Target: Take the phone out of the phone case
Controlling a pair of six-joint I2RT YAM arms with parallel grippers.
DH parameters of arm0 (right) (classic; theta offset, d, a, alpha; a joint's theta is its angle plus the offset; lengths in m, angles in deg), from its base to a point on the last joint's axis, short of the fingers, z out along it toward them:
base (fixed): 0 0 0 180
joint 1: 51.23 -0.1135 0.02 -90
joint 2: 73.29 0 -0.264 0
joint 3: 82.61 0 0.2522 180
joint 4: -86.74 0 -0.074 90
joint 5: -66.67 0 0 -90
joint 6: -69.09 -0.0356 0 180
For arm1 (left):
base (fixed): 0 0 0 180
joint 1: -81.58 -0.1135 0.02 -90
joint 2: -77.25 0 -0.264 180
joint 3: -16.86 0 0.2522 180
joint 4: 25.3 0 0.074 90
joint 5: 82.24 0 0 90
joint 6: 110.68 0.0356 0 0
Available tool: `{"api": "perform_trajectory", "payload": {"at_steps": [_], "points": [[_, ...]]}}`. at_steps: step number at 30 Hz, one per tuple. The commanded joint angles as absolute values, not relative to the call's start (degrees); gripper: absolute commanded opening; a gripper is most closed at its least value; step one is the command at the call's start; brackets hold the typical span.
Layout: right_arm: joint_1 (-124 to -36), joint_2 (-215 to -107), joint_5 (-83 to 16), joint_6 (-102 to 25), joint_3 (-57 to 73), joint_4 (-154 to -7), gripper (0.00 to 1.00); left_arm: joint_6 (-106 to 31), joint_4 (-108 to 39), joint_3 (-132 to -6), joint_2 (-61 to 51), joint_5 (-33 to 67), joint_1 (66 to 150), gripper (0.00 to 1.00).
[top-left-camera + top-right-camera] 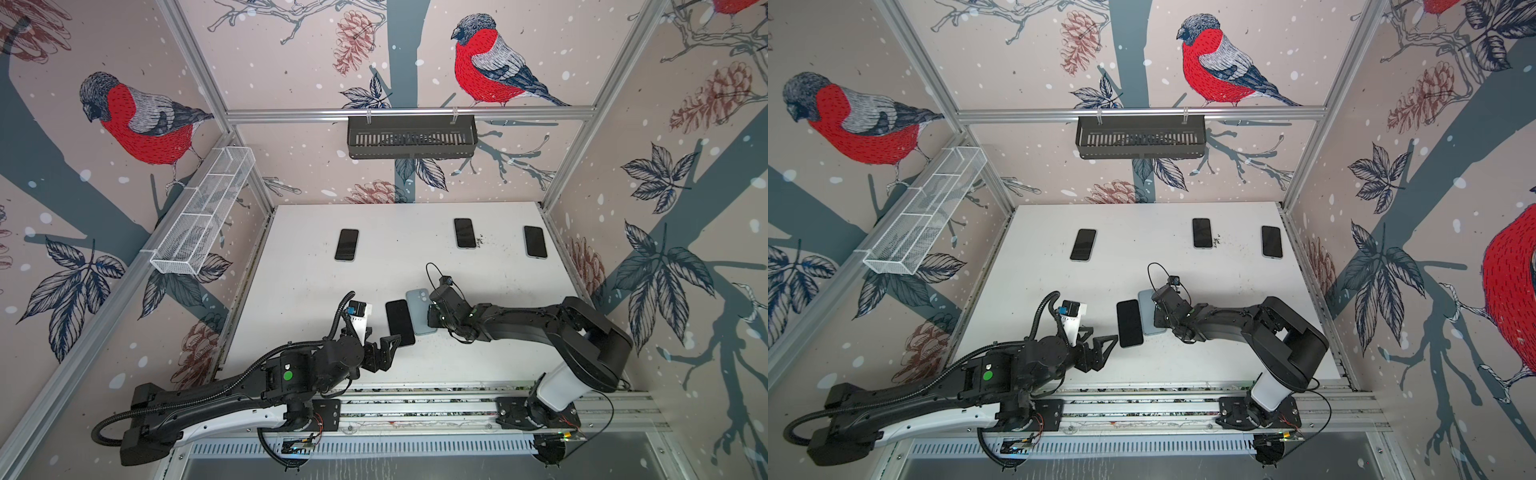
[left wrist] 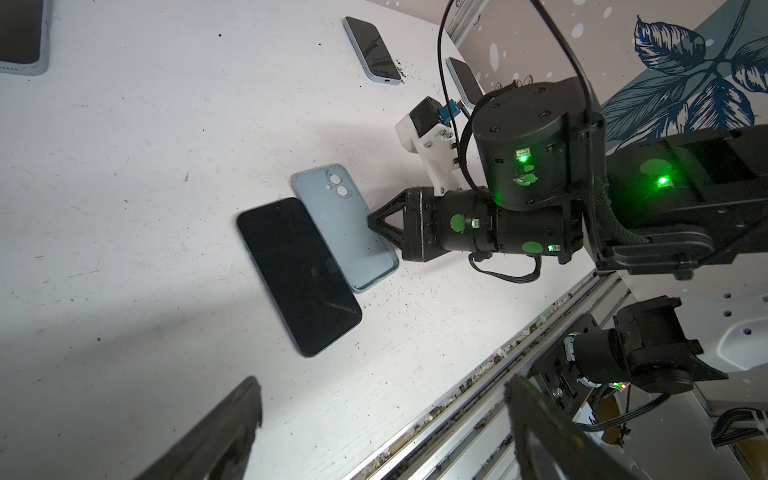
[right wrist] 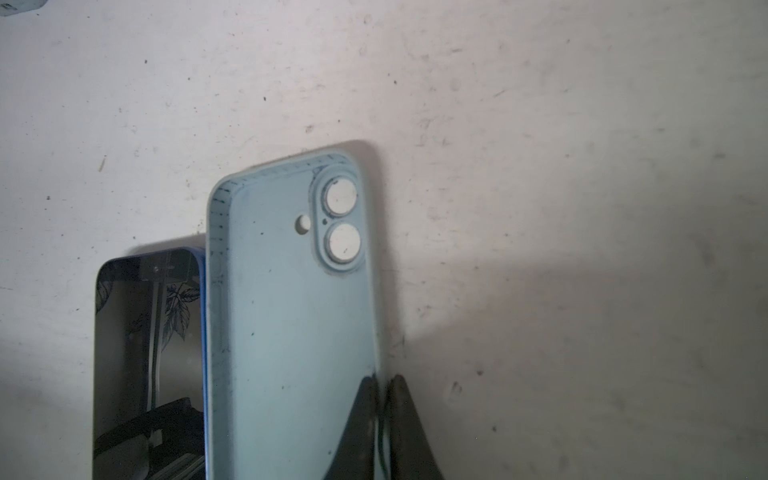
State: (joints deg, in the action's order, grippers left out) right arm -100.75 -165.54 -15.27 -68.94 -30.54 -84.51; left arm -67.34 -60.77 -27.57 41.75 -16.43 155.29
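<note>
Top views: white table (image 1: 478, 353), bird-print walls (image 1: 270, 54); right gripper (image 1: 431, 318) pinches case (image 1: 417, 309), left gripper (image 1: 384, 337) spread.

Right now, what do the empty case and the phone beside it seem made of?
The case: probably soft silicone or TPU; matte light blue, moulded ribs inside its rim, dust specks clinging. The phone: glossy glass front, mirroring leaf wallpaper; its blue edge could be metal or plastic.

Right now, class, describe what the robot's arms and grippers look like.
The left arm and right arm are black with white base links. A ribbed hose and green dot mark the left. The left gripper and right gripper have black triangular fingers.
</note>
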Motion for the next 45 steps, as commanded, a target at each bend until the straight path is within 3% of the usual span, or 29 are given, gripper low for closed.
{"api": "perform_trajectory", "payload": {"at_steps": [1,7,10,15,19,20,21,27,32,40,45], "points": [[-101.77,-164.68,-19.55,-73.34,-32.11,-81.55,0.11,-67.97,-59.18,-27.48,41.53,-16.75,155.28,0.91],[-103.2,-162.28,-19.25,-74.11,-33.07,-81.26,0.12,-67.61,-57.83,-27.65,40.36,-16.97,155.36,0.91],[-103.61,-161.17,-19.46,-74.11,-33.42,-81.25,0.2,-67.62,-56.44,-27.49,39.71,-17.07,155.39,0.91],[-103.68,-157.18,-18.26,-72.59,-33.53,-78.27,0.59,-67.29,-54.1,-28.36,37.31,-17.9,155.32,0.93],[-103.31,-150.21,-15.0,-69.59,-32.72,-72.77,0.84,-65.82,-52.59,-29.9,34.85,-19.4,155.2,0.98],[-103.34,-147.97,-13.51,-68.16,-32.07,-70.73,0.96,-64.86,-52.25,-30.39,34.17,-20.2,155.01,0.98],[-103.27,-145.96,-11.59,-66.7,-31.08,-68.57,1.0,-65.37,-52.93,-31.06,33.47,-21.41,154.06,0.98],[-96.48,-136.3,-5.26,-58.33,-27.25,-62.1,1.0,-59.72,-44.01,-30.58,30.79,-2.58,135.68,0.98],[-85.3,-135.65,-8.04,-48.73,-24.26,-63.06,1.0,-51.84,-43.16,-36.41,23.8,2.33,126.14,0.98],[-72.06,-144.57,-13.34,-39.84,-16.06,-66.45,1.0,-41.54,-42.05,-45.62,12.55,3.2,121.3,0.98],[-67.41,-153.98,-14.67,-36.66,-11.11,-69.13,1.0,-44.2,-39.28,-44.61,10.81,9.81,117.86,0.98]]}}
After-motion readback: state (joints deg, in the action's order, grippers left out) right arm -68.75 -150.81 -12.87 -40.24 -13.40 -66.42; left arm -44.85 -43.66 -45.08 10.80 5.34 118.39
